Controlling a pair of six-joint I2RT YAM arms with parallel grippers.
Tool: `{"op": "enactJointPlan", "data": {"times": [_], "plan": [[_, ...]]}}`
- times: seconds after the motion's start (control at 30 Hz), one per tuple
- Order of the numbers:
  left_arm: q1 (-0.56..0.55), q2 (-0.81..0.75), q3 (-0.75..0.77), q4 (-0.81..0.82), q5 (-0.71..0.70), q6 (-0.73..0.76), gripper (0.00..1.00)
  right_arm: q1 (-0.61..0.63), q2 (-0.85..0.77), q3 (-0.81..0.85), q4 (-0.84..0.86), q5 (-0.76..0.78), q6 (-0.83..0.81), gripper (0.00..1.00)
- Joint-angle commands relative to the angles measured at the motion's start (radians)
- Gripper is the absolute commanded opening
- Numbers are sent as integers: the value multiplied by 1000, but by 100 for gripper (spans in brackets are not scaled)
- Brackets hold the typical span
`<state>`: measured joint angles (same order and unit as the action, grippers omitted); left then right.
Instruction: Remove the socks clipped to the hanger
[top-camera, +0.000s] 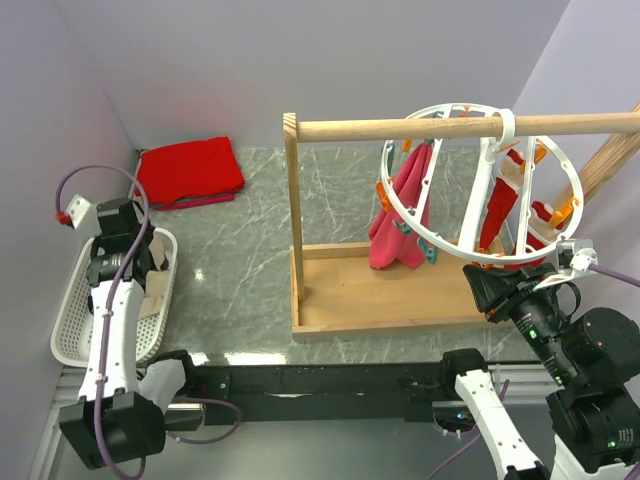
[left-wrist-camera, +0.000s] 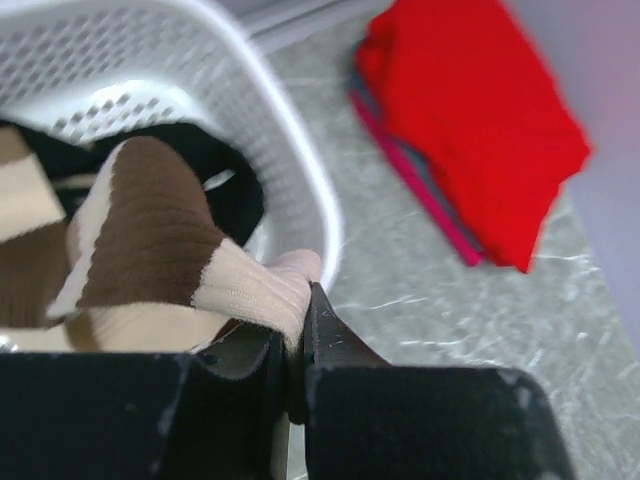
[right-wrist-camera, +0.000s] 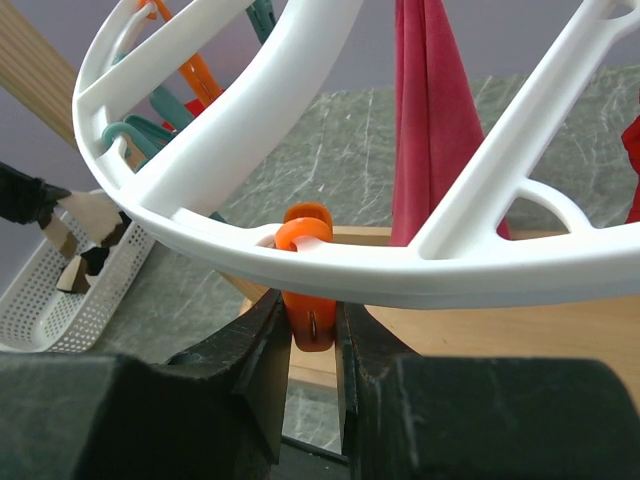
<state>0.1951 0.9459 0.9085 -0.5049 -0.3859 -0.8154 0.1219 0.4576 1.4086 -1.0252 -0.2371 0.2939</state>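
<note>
The hanger (top-camera: 440, 108) hangs by its hook from a wooden rail (top-camera: 400, 130) at about 2 o'clock in the top view, above the rail's wooden base. A pink sock (top-camera: 400, 215) hangs at the ring's 9 o'clock side, and red-and-white socks (top-camera: 500, 200) hang toward its 3 o'clock side.

The right gripper (right-wrist-camera: 312, 320) is at the ring's lowest edge, at 6 o'clock, with its fingers clamped on the tail of an orange peg (right-wrist-camera: 305, 240) hooked over the rim.

At 9 o'clock on the bench (top-camera: 250, 260) sits a white basket (left-wrist-camera: 300, 180). The left gripper (left-wrist-camera: 300, 300) is over it, pinched tight on the cream cuff of a brown-and-cream sock (left-wrist-camera: 150, 240). A black sock (left-wrist-camera: 230, 180) lies in the basket beneath.

A folded red cloth (top-camera: 190, 172) lies at 11 o'clock, well apart from the rail.
</note>
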Motion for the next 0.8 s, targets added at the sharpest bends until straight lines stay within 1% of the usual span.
{"op": "enactJointPlan", "data": {"times": [0.0, 0.07, 0.1, 0.13, 0.17, 0.2, 0.23, 0.3, 0.33, 0.4, 0.43, 0.53, 0.57, 0.6, 0.67, 0.73, 0.77], "plan": [[85, 5, -39, -39, 87, -88, 8, 15, 0, 27, -10, 13, -9, 0], [108, -2, -55, -53, 65, -110, 10, 19, -4, 27, -13, 18, -10, 0], [127, -7, -62, -52, 61, -120, 15, 19, -5, 26, -10, 19, -10, 0], [136, -10, -71, -44, 70, -122, 31, 21, -5, 24, -12, 19, -10, 0], [142, -18, -72, -38, 82, -122, 42, 19, -7, 20, -10, 18, -10, 0], [145, -18, -71, -37, 93, -122, 56, 21, -8, 18, -9, 18, -9, 0], [148, -19, -66, -43, 105, -131, 76, 21, -8, 16, -7, 15, -9, 0], [147, -22, -56, -47, 117, -142, 92, 21, -10, 12, -6, 13, -9, 0], [147, -27, -50, -47, 131, -146, 96, 21, -10, 10, -6, 13, -9, 0], [148, -36, -48, -35, 165, -160, 96, 21, -11, 9, -6, 13, -9, 0], [147, -39, -54, -6, 229, -160, 96, 21, -11, 9, -6, 13, -7, 0], [147, -64, -86, 37, 356, -177, 96, 21, -16, 1, -6, 15, -6, 0], [145, -84, -100, 86, 446, -180, 96, 21, -16, 0, -4, 13, -7, 0], [132, -94, -115, 107, 488, -201, 96, 21, -17, -2, -3, 12, -7, 0], [95, -137, -149, 165, 537, -215, 96, 21, -17, -7, -3, 10, -6, 0], [2, -176, -152, 183, 524, -214, 96, 21, -20, -14, -1, 10, -4, 0], [-40, -186, -148, 183, 477, -211, 96, 22, -20, -17, 1, 9, -2, 0]]}}
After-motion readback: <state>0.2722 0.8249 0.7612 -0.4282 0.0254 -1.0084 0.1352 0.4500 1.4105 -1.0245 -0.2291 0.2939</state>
